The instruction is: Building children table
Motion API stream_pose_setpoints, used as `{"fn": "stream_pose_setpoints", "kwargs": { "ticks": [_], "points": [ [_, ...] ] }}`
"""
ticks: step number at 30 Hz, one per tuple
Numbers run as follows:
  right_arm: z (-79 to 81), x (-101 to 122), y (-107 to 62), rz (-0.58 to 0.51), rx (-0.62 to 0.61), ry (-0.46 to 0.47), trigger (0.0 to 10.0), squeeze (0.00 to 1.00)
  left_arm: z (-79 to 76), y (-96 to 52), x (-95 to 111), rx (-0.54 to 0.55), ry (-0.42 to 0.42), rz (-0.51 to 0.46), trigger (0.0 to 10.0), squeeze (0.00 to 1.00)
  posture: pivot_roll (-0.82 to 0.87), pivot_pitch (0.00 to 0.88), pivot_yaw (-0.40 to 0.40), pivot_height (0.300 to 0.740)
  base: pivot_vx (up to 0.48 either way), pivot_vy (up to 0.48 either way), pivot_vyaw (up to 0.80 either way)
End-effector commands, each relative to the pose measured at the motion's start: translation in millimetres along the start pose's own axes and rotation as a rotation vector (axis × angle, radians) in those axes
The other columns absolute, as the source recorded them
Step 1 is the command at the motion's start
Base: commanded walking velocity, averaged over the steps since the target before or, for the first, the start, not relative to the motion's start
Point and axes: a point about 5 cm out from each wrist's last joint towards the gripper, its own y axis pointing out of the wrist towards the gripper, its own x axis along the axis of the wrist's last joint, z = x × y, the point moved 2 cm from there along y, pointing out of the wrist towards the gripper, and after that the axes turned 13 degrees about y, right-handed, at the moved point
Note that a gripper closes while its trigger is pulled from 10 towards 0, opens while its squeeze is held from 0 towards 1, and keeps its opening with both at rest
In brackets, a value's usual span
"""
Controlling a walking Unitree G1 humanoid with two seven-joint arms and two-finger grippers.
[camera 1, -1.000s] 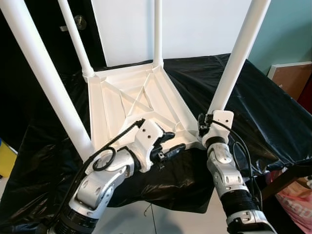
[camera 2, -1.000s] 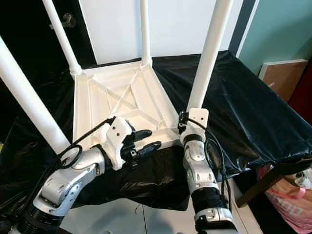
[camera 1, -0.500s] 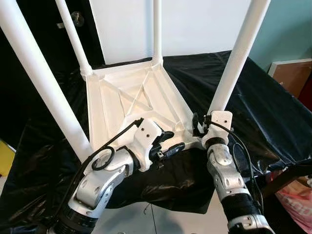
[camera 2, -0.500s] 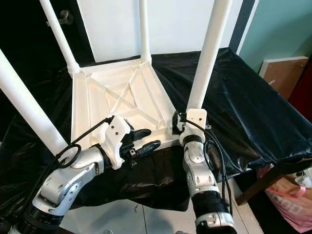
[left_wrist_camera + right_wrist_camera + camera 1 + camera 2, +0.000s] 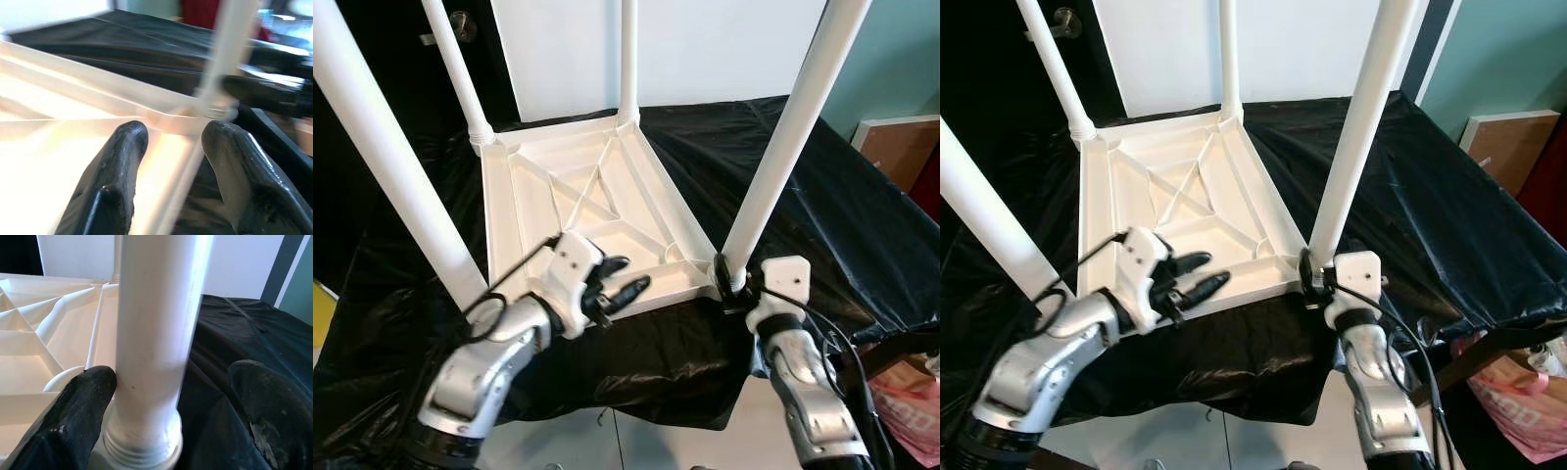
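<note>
A white children's table (image 5: 587,196) lies upside down on a black sheet (image 5: 842,206), its four legs pointing up. My left gripper (image 5: 628,275) hovers open over the tabletop's near rim, between the two near legs; in the left wrist view its fingers (image 5: 117,166) straddle the rim rib with nothing held. My right gripper (image 5: 171,382) is open around the base of the near right leg (image 5: 783,147). One finger (image 5: 83,411) touches the leg, while the other stands apart from it.
The black sheet drapes over the front edge toward me. A brown board (image 5: 901,157) leans at the right, and a pink bag (image 5: 911,401) sits on the floor below it. Behind the table's left are a dark door and knob (image 5: 462,22).
The view has shifted. My left gripper has slid left along the near rim. My right wrist now sits lower and further right of the near right leg's base.
</note>
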Motion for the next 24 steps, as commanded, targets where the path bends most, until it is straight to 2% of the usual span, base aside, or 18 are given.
{"fn": "stream_pose_setpoints", "kwargs": {
  "ticks": [1,5,11,14,17,21,24],
  "points": [
    [-3.1,2,-3.5,0.007,0.004,-0.003,10.0,0.0,15.1,-3.5,4,0.059,0.039,-0.01,10.0,0.0,-0.12,0.08,-0.025,0.74,0.0,0.0,0.0],
    [-2.5,6,-5.8,0.007,0.021,0.003,10.0,0.0,22.8,-9.3,3,0.07,0.062,0.01,10.0,0.0,-0.13,0.082,-0.021,0.74,0.0,0.0,0.0],
    [3.2,9,-9.5,0.009,0.068,0.018,10.0,0.0,23.5,-20.2,-3,0.047,0.071,0.057,10.0,0.0,-0.13,0.085,-0.015,0.74,0.0,0.0,0.0],
    [8.0,10,-15.5,0.022,0.108,0.038,10.0,0.0,21.0,-32.5,-7,0.02,0.057,0.082,10.0,0.0,-0.13,0.092,-0.008,0.74,0.0,0.0,0.0],
    [12.1,11,-23.1,0.039,0.156,0.072,10.0,0.0,15.6,-51.4,-12,-0.03,-0.015,0.113,10.0,0.0,-0.12,0.103,-0.01,0.74,0.0,0.0,0.0],
    [13.2,11,-24.6,0.051,0.174,0.092,10.0,0.0,13.3,-59.2,-13,-0.053,-0.046,0.12,10.0,0.0,-0.12,0.108,-0.013,0.74,0.0,0.0,0.0],
    [17.4,13,-25.2,0.066,0.231,0.123,10.0,0.0,8.8,-76.8,-15,-0.104,-0.116,0.131,10.0,0.0,-0.11,0.117,-0.016,0.74,0.0,0.0,0.0]
  ]
}}
